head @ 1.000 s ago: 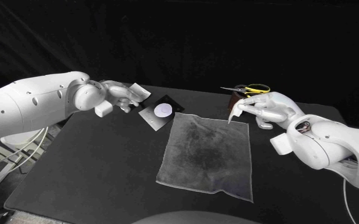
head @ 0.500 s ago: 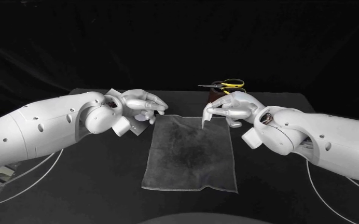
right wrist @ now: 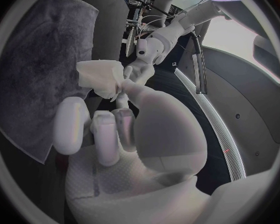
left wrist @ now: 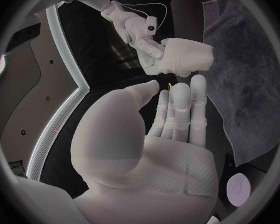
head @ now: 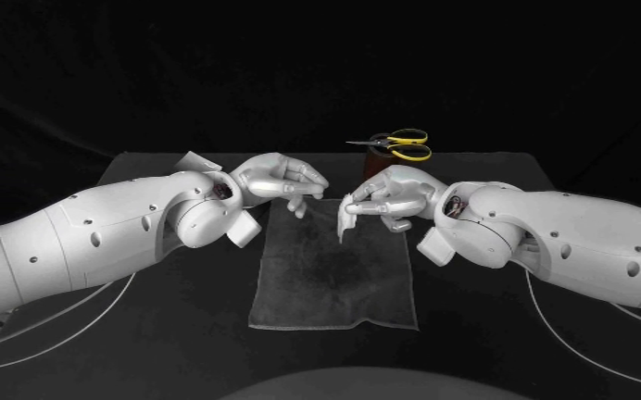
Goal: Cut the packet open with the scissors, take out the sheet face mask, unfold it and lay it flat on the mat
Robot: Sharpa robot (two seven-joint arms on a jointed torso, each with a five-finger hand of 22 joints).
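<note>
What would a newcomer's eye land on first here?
Two hands nearly meet over the far end of the mat: the right hand pinches a folded white mask, and the left hand beside it holds nothing. Yellow-handled scissors sit behind them.

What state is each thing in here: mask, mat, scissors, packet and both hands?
sheet face mask: folded, held above the mat's far end.
right hand: pinches the mask.
left hand: holds nothing, fingers extended toward the mask.
mat: spread flat, nothing on it.
scissors: blades closed, set down, unheld.
packet: lying beside the mat, unheld.
</note>
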